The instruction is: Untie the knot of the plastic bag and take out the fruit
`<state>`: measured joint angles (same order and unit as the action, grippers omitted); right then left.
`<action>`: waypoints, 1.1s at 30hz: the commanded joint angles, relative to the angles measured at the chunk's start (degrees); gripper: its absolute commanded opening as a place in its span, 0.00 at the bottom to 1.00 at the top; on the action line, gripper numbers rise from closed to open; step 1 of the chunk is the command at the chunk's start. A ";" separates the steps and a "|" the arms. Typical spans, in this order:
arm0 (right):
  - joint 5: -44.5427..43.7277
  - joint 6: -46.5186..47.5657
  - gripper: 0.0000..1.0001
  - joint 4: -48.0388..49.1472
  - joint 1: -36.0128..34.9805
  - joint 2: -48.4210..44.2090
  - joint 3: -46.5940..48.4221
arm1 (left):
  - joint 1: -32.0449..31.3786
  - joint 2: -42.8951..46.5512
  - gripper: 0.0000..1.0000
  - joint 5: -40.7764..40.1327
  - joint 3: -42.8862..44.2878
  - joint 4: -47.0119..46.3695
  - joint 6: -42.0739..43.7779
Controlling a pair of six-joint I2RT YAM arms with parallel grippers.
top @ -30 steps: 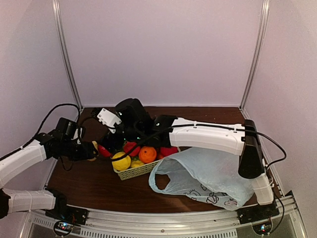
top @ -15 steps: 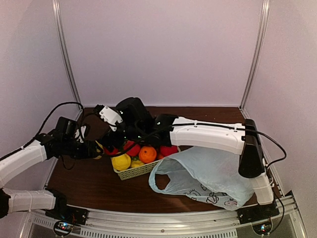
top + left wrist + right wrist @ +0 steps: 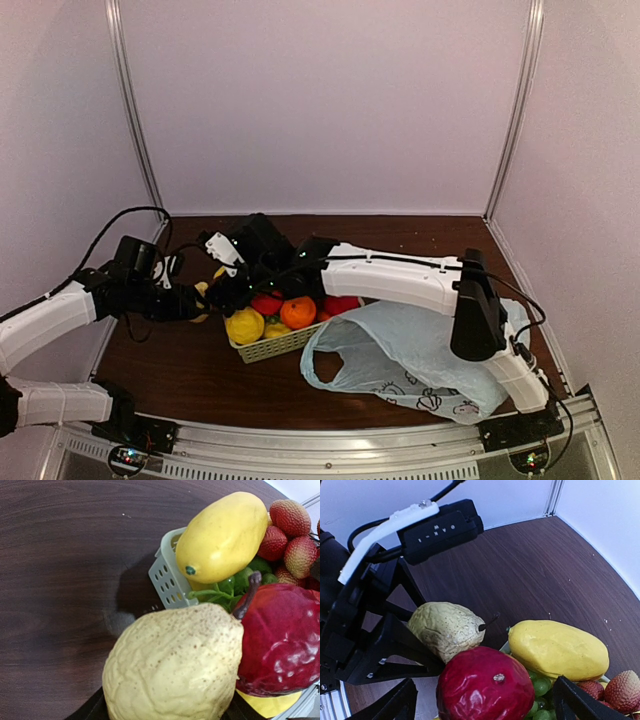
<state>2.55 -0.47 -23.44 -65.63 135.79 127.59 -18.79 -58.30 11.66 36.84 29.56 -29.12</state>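
My left gripper [image 3: 200, 300] is shut on a lumpy pale yellow fruit [image 3: 175, 665], held just left of the basket [image 3: 285, 343]. In the right wrist view that fruit [image 3: 445, 627] sits between the left gripper's black fingers [image 3: 395, 640]. My right gripper [image 3: 482, 705] hangs open over the basket, one finger on each side of a dark red fruit [image 3: 485, 685] and apart from it. A smooth yellow fruit [image 3: 557, 647], green grapes [image 3: 540, 685] and red lychees [image 3: 290, 530] lie in the basket. The pale blue plastic bag [image 3: 420, 360] lies slack at front right, its handle loop open. The knot is out of view.
An orange [image 3: 297, 311] and a round yellow fruit [image 3: 244, 325] sit at the basket's near side. The right arm [image 3: 400, 280] stretches across above the bag. White walls close in the brown table [image 3: 190, 370] at back and sides.
My left gripper has carried the lumpy fruit only slightly rightward, still beside the basket's left edge. The right arm has shifted left and lower over the basket, its jaws a little wider.
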 commanded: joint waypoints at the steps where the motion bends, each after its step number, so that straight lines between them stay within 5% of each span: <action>1: -0.89 -2.27 0.95 -2.93 0.41 2.49 4.11 | 0.33 0.07 0.55 0.79 -0.28 -2.39 0.98; 5: -1.18 -2.31 0.90 -3.02 0.54 3.79 4.68 | 0.33 0.21 0.55 0.74 -0.30 -2.32 0.98; 15: 0.81 -1.40 0.50 -1.95 0.62 2.75 4.61 | 0.29 0.73 0.55 -2.02 0.42 -1.10 -0.08; 21: 1.47 3.17 0.48 2.85 0.45 -1.63 1.11 | 0.64 1.18 0.55 -8.80 4.20 4.23 -0.80; 33: 2.09 15.63 0.46 1.03 -0.30 -2.56 -0.10 | 6.61 1.19 0.56 -7.17 9.55 5.36 6.63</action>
<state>3.31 10.55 -21.06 -65.54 134.34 127.11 -12.93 -56.51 4.84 43.90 34.89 -26.79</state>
